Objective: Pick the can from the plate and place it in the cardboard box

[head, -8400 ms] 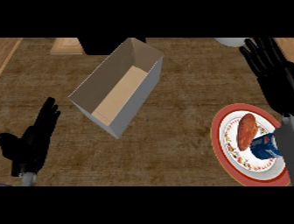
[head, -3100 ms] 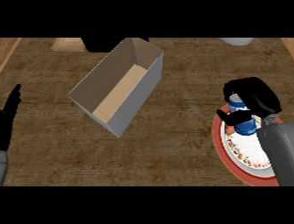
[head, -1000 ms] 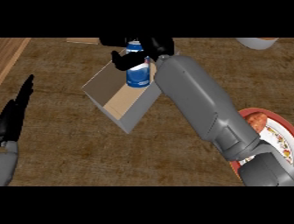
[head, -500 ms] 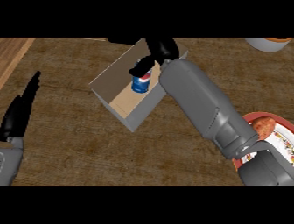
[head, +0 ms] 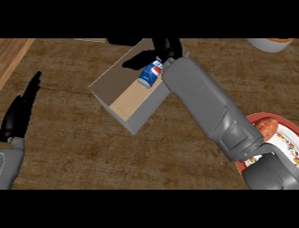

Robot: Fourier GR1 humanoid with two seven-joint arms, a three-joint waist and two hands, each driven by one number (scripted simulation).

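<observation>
The blue, red and white can (head: 151,74) lies tilted inside the open cardboard box (head: 110,83) at the upper middle of the counter, toward the box's far end. My right hand (head: 167,48) hovers just beyond the can at the box's far rim, fingers straight and apart from the can. Its grey forearm runs diagonally down to the lower right, covering the box's right wall. The red-rimmed plate (head: 295,136) sits at the right edge, partly hidden by that arm. My left hand (head: 21,111) stays open at the left, fingers straight and seen edge-on.
An orange-brown food item (head: 268,127) lies on the plate. A white bowl (head: 270,44) shows at the top right edge. A lighter wooden strip (head: 1,67) runs along the counter's left side.
The right hand carried the can from the plate up to the box, then let it go; the can now lies lower inside the box, apart from the fingers. The left hand stayed at the left.
</observation>
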